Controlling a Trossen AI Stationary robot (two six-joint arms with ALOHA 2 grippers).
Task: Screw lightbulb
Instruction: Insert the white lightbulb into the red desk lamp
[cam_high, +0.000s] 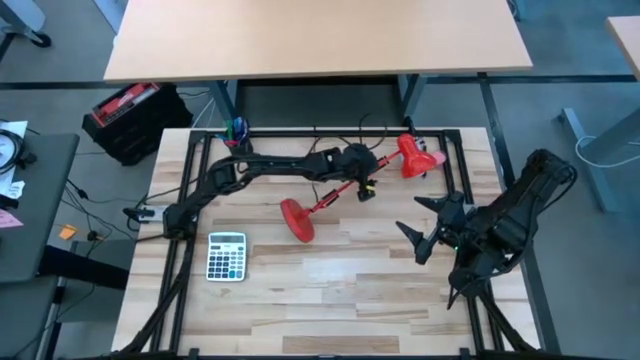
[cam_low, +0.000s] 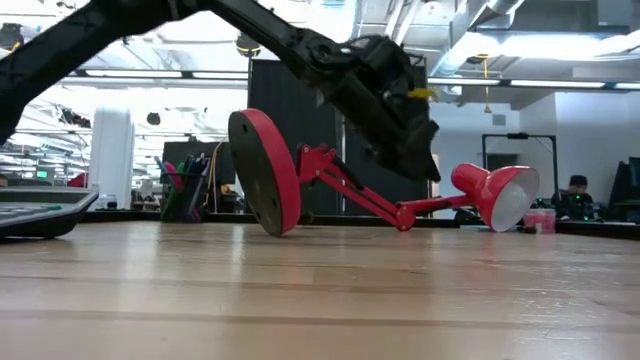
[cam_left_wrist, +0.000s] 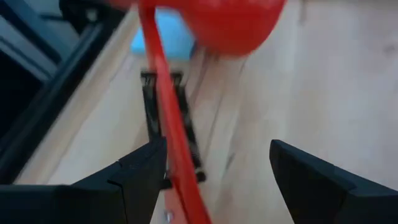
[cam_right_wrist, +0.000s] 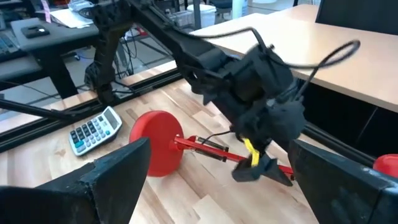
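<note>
From above, my left claw (cam_high: 368, 186) reaches out toward the far edge of the desk (cam_high: 340, 290) and sits over the thin arm of the red lamp (cam_high: 352, 188), which lies toppled on its side. The round base (cam_high: 297, 220) lies near the desk's middle and the cone shade (cam_high: 413, 156) near the far right corner. My right claw (cam_high: 428, 225) waits near the right edge, fingers spread and holding nothing. A calculator (cam_high: 226, 256) lies toward the left edge.

At desk height, the lamp base (cam_low: 266, 171) stands on its rim and the shade's mouth (cam_low: 508, 196) shows pale inside. That may be the lightbulb, though I cannot be sure, and I see no loose bulb anywhere on the desk.

Through my left wrist camera, my fingers (cam_left_wrist: 134, 180) stand wide apart with the lamp's red arm (cam_left_wrist: 171, 134) running between them, close against one finger but not pinched.

From my right wrist, my left claw (cam_right_wrist: 264, 165) hangs right at the red arm, with the base (cam_right_wrist: 155, 143) and calculator (cam_right_wrist: 94, 129) beyond.

The risk I see: the lamp is unsupported on its side, so any push against its arm could roll or slide it, swinging the shade off line. If I close now, I would grab the arm, not the bulb.

Besides the pen cup, the only container here is the shade, and what it holds I cannot make out.
</note>
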